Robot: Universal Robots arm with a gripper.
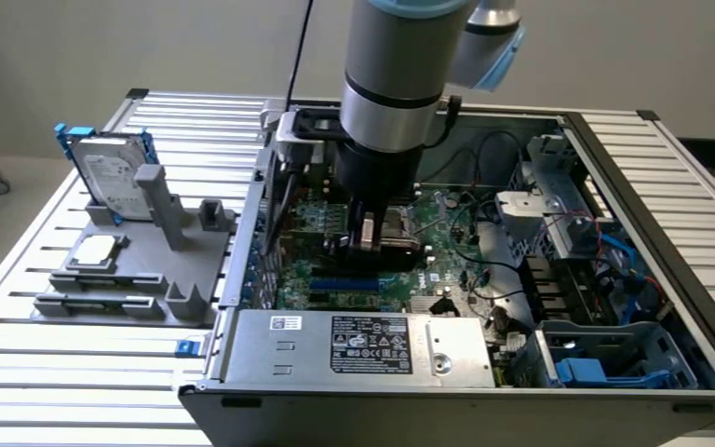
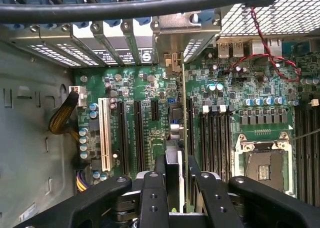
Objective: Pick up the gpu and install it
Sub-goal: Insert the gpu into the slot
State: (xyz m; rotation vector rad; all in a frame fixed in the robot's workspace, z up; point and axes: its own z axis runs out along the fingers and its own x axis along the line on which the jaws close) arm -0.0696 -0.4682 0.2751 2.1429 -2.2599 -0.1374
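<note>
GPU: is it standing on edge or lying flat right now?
On edge. In the wrist view the gpu runs as a thin upright strip from the tool to the bracket, above the motherboard slots. Whether it is seated, cannot tell.

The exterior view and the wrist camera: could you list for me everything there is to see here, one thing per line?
Computer case: one, dark grey, open on the slatted table, towards the exterior view's right.
Motherboard: one, green, flat inside the case.
Power supply: one, silver with a black label, at the case's near edge.
Gpu: one, green board seen edge-on with a silver end bracket, upright over the motherboard's slots, between the gripper's fingers.
Hard drive: one, silver in a blue frame, upright on the grey holder.
Processor chip: one, silver, square, lying on the holder.
Grey holder: one, on the table at the exterior view's left.
Slatted table: one, silver.
Gripper: one, black, closed on the gpu.
</note>
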